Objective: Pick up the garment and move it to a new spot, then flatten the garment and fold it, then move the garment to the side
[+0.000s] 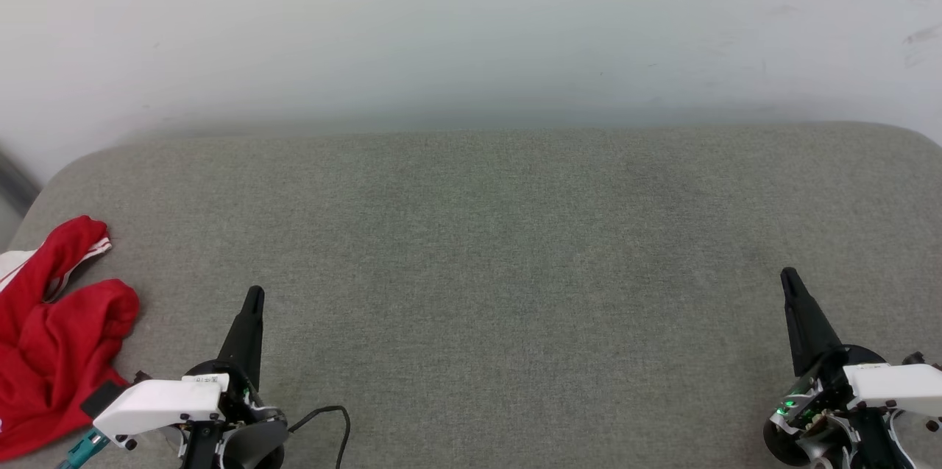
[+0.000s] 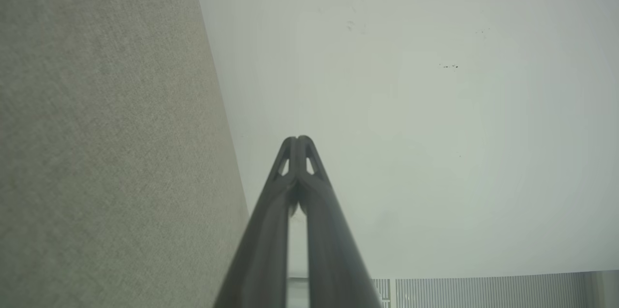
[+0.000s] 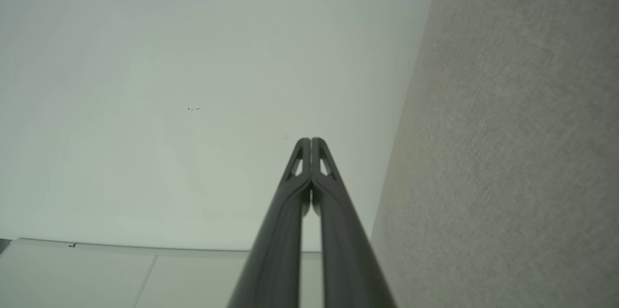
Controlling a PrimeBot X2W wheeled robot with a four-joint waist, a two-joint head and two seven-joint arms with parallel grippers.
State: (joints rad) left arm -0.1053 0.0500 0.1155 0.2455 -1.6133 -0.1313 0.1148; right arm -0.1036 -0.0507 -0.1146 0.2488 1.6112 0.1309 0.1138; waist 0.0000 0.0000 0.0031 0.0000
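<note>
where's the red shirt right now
In the head view the garment lies crumpled at the far left edge of the grey cushion, beside the left gripper.

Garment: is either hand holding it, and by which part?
Nothing is held. The left hand and right hand are shut and empty; the garment lies crumpled on the cushion, far left.

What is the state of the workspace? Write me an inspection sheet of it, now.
Surface: grey padded fabric top, rounded far corners.
Job's things: garment, red with white striped trim, crumpled at the left edge, not held.
Clutter: nothing seen.
Grippers: left gripper shut, its fingers right of the garment and apart from it; right gripper shut, holding nothing.
Cables: black cable loops beside the left wrist.
Surroundings: white wall behind, faint scuffs at upper right.
</note>
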